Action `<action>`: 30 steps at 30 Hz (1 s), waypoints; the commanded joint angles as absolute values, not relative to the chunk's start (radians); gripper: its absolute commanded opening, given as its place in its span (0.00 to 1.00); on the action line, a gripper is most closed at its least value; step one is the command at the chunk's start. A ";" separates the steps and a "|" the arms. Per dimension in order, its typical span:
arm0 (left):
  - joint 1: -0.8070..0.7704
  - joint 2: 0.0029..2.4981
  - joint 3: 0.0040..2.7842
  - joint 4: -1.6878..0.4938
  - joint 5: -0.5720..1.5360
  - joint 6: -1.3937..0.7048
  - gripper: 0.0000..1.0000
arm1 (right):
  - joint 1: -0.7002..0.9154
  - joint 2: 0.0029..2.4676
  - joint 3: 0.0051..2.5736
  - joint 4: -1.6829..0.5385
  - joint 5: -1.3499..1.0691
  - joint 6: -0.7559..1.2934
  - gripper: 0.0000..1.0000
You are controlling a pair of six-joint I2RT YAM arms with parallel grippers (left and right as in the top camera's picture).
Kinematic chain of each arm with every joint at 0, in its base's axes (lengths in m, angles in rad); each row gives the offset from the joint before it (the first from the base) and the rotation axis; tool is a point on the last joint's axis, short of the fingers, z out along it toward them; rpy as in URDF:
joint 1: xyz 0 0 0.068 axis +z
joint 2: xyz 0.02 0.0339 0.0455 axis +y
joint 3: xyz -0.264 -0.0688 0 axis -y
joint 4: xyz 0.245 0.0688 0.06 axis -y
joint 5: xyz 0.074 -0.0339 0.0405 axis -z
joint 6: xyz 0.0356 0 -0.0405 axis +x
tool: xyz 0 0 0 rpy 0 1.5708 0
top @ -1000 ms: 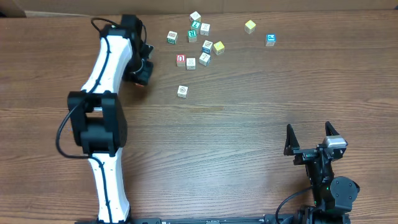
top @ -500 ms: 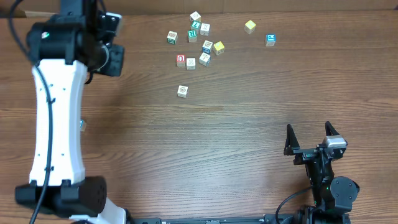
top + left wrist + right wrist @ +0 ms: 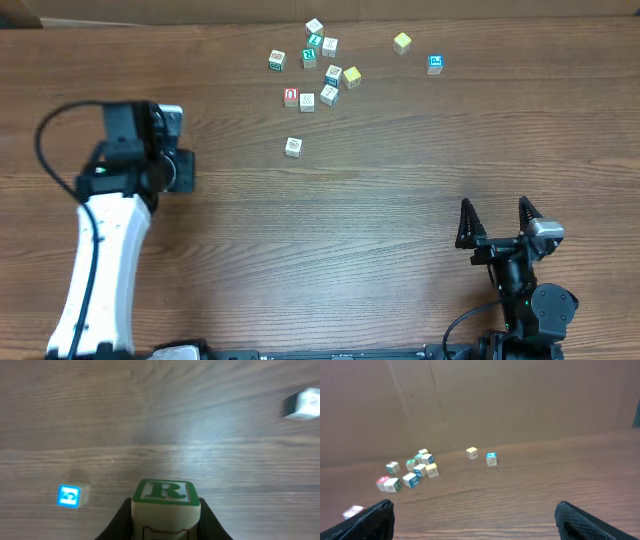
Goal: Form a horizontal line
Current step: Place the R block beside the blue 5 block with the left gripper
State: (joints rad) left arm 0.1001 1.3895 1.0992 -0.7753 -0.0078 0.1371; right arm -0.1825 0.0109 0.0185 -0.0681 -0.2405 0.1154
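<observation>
My left gripper [image 3: 166, 522] is shut on a pale cube with a green "R" face [image 3: 166, 494] and holds it above the table. In the overhead view this gripper [image 3: 178, 170] is at the middle left, and its cube is hidden there. A blue-faced cube [image 3: 70, 496] lies alone on the wood to the left of the held cube. A pale cube [image 3: 302, 404] lies farther off, blurred. No row of four cubes shows in any view. My right gripper [image 3: 497, 215] is open and empty at the front right, and it also shows in the right wrist view [image 3: 485, 525].
A loose cluster of letter cubes [image 3: 318, 62] lies at the far middle, with a red-faced cube [image 3: 291, 96] and a yellow cube [image 3: 351, 76] in it. Another yellow cube [image 3: 402, 42] and a blue cube [image 3: 435, 63] lie to its right. A single pale cube [image 3: 293, 146] lies nearer.
My left arm has swung away from the far cluster, to the left and back toward the near side. The right arm has not moved. The loose cubes have not moved.
</observation>
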 commanded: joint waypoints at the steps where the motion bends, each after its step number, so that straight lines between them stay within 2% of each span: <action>1: 0.107 1.466 0.983 -0.701 -0.110 0.166 0.04 | -0.184 0.004 0.008 -0.061 -0.249 0.217 1.00; 5: 0.107 1.574 0.954 -0.698 -0.113 0.164 0.04 | -0.184 0.004 0.008 -0.058 -0.263 0.218 1.00; 12: 0.114 1.739 0.951 -0.698 -0.215 0.147 0.04 | -0.184 0.004 0.008 -0.050 -0.493 0.217 1.00; 20: 0.146 1.763 0.952 -0.686 -0.349 0.089 0.08 | -0.184 0.004 0.008 -0.047 -0.564 0.218 1.00; 23: 0.160 1.763 0.952 -0.651 -0.358 0.109 0.14 | -0.184 0.004 0.008 -0.047 -0.564 0.218 1.00; 30: 0.161 1.763 0.952 -0.585 -0.429 0.113 0.37 | -0.184 0.004 0.008 -0.047 -0.565 0.218 1.00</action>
State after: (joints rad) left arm 0.1532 1.7531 0.9577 -0.5976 -0.3908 0.1104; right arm -0.1825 0.0109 0.0185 -0.0528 -0.5541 0.2100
